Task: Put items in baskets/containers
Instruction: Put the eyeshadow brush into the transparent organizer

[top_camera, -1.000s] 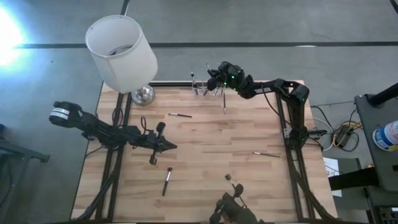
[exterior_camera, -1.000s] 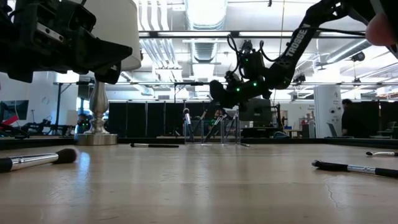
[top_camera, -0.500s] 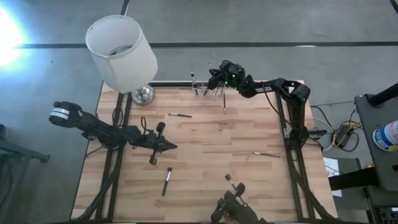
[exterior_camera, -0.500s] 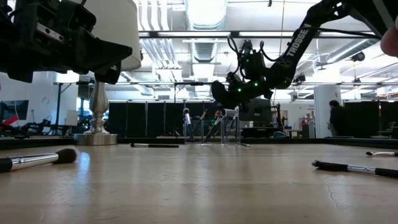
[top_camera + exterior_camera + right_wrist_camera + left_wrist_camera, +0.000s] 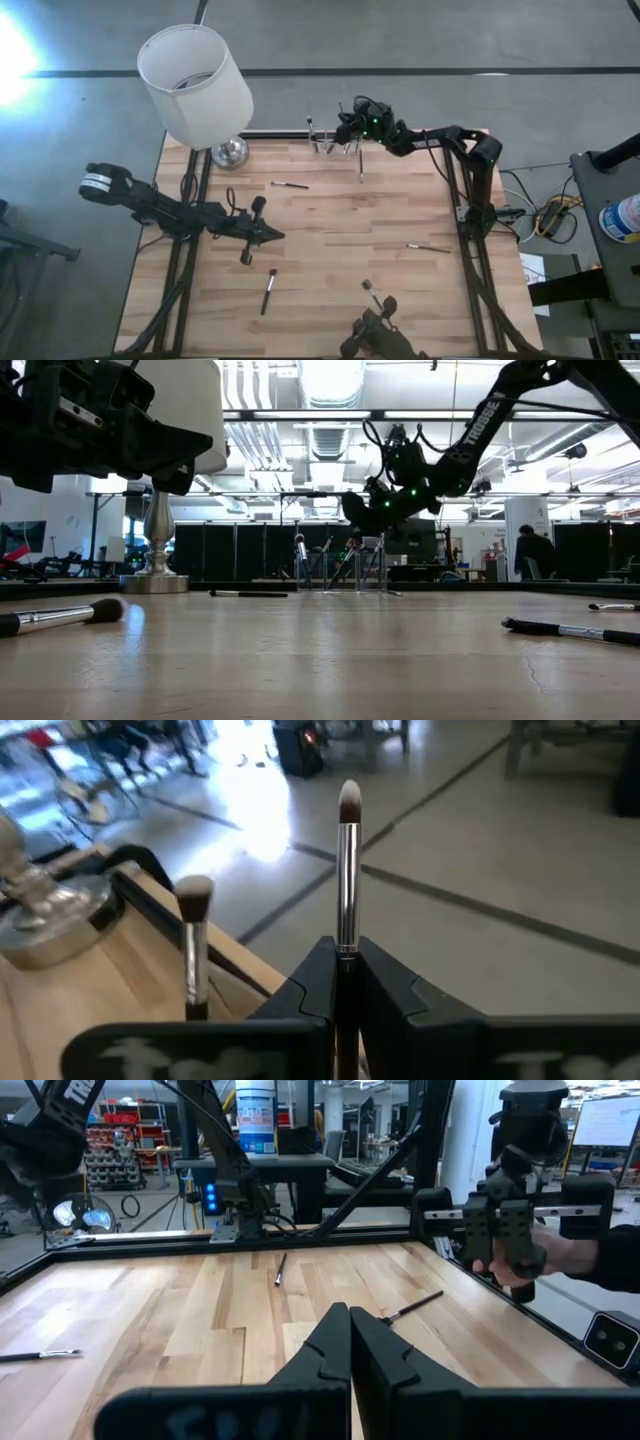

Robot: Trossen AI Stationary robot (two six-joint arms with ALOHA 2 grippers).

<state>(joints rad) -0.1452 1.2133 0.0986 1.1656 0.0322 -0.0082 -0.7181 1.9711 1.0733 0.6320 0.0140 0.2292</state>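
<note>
My right gripper (image 5: 343,128) hovers over the far edge of the table, above the small clear holder (image 5: 322,144), shut on a thin makeup brush (image 5: 348,880) with a silver ferrule and a small bristle tip. Another brush (image 5: 195,945) stands in the holder, bristles up. Several brushes lie flat on the wood, among them three (image 5: 290,185), (image 5: 428,247), (image 5: 268,290). My left gripper (image 5: 272,236) waits shut and holds nothing at the table's left, above a dark brush (image 5: 250,240). My right gripper pinches the brush's handle just under the ferrule (image 5: 346,955) between its two fingers. The fingers come nearly level from the table's right and lie across the brush. The brush stands upright, bristle tip (image 5: 349,802) up. The fingers hide its lower end.
A lamp with a white shade (image 5: 195,85) and a silver base (image 5: 230,152) stands at the far left corner, close to the holder. A brush (image 5: 360,165) lies just in front of the holder. The table's middle is bare wood. A person stands in the room beyond.
My right gripper has sunk a little above the holder and stays shut on the brush. My left arm has kept still.
</note>
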